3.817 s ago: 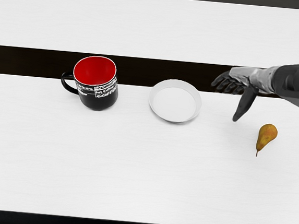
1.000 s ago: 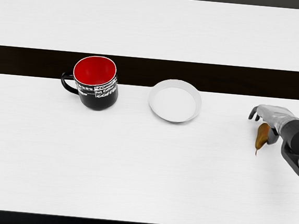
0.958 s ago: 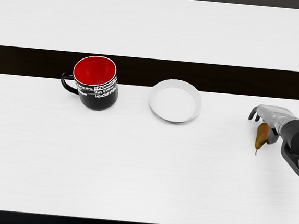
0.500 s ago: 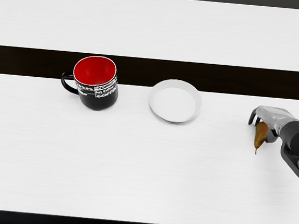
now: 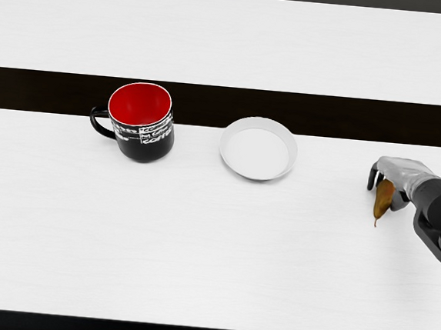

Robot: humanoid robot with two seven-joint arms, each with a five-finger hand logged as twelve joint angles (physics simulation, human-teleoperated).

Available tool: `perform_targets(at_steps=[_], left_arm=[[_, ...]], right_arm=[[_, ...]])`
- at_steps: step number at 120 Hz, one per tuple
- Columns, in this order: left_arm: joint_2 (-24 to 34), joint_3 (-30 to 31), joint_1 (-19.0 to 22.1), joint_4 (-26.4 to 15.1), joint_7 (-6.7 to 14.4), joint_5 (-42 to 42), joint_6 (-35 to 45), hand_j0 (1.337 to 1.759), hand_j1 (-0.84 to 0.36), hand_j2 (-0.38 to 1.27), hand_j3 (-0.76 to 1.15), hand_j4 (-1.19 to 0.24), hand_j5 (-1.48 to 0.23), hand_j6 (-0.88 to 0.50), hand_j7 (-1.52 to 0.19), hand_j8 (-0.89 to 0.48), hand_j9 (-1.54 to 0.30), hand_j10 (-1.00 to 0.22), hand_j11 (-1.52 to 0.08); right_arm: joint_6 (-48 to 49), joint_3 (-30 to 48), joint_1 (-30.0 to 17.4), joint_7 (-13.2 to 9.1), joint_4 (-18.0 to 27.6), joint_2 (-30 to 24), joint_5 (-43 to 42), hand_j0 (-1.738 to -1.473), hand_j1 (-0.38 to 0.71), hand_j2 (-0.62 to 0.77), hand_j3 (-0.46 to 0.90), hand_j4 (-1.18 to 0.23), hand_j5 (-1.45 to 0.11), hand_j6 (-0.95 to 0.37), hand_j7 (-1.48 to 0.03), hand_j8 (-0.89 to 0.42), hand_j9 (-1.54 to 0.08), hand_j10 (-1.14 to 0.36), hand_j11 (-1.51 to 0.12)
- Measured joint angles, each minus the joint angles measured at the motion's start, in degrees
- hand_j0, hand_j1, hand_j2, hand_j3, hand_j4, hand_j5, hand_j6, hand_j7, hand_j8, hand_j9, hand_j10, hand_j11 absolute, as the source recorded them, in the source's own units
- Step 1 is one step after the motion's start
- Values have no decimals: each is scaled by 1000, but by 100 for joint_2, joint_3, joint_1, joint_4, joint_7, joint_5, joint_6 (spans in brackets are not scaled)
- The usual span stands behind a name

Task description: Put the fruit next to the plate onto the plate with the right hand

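Observation:
A brown-yellow pear [image 5: 383, 199] is at the right side of the white table, its stem pointing down toward the front. My right hand [image 5: 393, 178] comes in from the right edge and its fingers are curled over the pear's upper part, which they partly hide. The white plate [image 5: 258, 148] lies near the table's back edge, well to the left of the pear, with nothing on it. The left arm does not show.
A black mug [image 5: 141, 122] with a red inside and white lettering stands left of the plate, its handle pointing left. A dark gap runs behind the table's back edge.
The hand came down from above the table's back edge and closed over the pear. In the last second the pear has shifted slightly up and left with the hand.

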Motion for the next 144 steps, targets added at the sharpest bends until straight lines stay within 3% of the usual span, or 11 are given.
perform_targets(at_steps=[24, 64, 78, 144], left_arm=[[0, -1, 0, 0, 0, 0, 0, 1658, 349, 0, 0, 0, 0, 0, 0, 0, 0, 0, 0], [0, 0, 0, 1, 0, 0, 0, 1658, 349, 0, 0, 0, 0, 0, 0, 0, 0, 0, 0], [0, 1, -6, 0, 0, 0, 0, 1658, 349, 0, 0, 0, 0, 0, 0, 0, 0, 0, 0], [0, -6, -9, 59, 0, -6, 0, 1658, 349, 0, 0, 0, 0, 0, 0, 0, 0, 0, 0]], right_arm=[[2, 1, 1, 2, 1, 0, 1, -1649, 243, 110, 0, -647, -955, -450, -893, -323, -951, -517, -938], [10, 33, 50, 6, 40, -3, 2, -1652, 245, 320, 1, -694, -997, -543, -944, -426, -1000, -635, -999], [38, 67, 86, 5, 88, -24, 21, -1653, 225, 300, 0, -697, -1007, -557, -951, -444, -1005, -658, -1003], [356, 885, 174, 8, 244, 14, 369, -1656, 217, 456, 0, -725, -979, -652, -959, -575, -996, -715, -1002]])
